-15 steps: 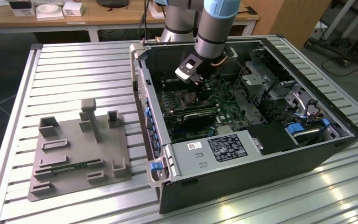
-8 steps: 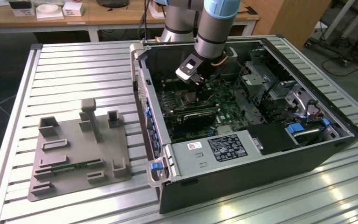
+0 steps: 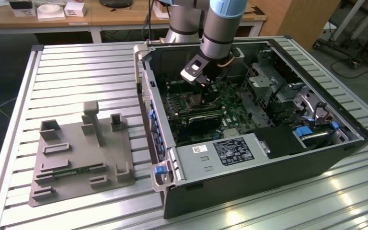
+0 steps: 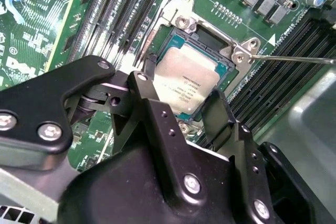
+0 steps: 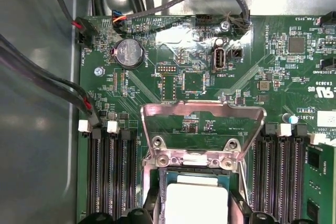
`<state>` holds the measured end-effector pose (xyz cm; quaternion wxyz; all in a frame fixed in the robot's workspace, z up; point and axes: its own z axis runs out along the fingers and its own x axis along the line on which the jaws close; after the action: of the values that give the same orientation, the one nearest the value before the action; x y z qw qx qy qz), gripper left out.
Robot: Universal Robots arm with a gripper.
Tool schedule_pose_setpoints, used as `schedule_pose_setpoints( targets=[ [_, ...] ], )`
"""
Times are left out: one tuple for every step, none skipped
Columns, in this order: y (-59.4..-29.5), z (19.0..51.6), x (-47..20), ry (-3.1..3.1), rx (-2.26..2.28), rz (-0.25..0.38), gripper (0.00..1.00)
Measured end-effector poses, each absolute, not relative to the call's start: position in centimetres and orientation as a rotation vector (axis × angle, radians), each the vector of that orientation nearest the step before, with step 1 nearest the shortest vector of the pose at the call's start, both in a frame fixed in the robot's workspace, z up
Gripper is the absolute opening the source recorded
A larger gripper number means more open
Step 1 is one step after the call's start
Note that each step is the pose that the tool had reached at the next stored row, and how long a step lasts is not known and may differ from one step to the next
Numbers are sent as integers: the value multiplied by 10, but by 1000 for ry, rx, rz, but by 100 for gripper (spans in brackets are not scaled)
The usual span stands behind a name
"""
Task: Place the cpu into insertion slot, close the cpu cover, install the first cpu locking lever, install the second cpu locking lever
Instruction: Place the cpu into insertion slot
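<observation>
Green motherboard [image 4: 31,51] frames the pale, silvery, square cpu [image 4: 186,80].

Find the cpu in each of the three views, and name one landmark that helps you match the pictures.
Exterior view: too small to pick out; its socket area is on the motherboard, beneath the hand.
Second wrist view: the cpu lies in the socket, just beyond the hand.
First wrist view: the cpu lies by the open cpu cover.
Shared landmark: black memory slots flank the socket in both wrist views.
</observation>
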<state>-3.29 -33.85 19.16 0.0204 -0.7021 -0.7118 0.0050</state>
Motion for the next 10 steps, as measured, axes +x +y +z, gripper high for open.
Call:
schedule_pose_setpoints(
  targets=[
    [-338,192,-33,-2208,-2178,16,60],
    [-339,193,-33,-2208,-2178,16,60],
    [-338,194,-33,-2208,-2178,16,60],
    [-338,195,-33,-2208,-2178,16,60],
    [-338,196,-33,-2208,-2178,16,60],
    [-338,196,-33,-2208,-2178,16,60],
    [-338,196,-33,-2208,-2178,16,60],
    [-339,196,-33,-2208,-2178,16,60],
    [-339,196,-33,-2208,-2178,16,60],
    [-339,195,-33,-2208,-2178,17,60]
  ],
)
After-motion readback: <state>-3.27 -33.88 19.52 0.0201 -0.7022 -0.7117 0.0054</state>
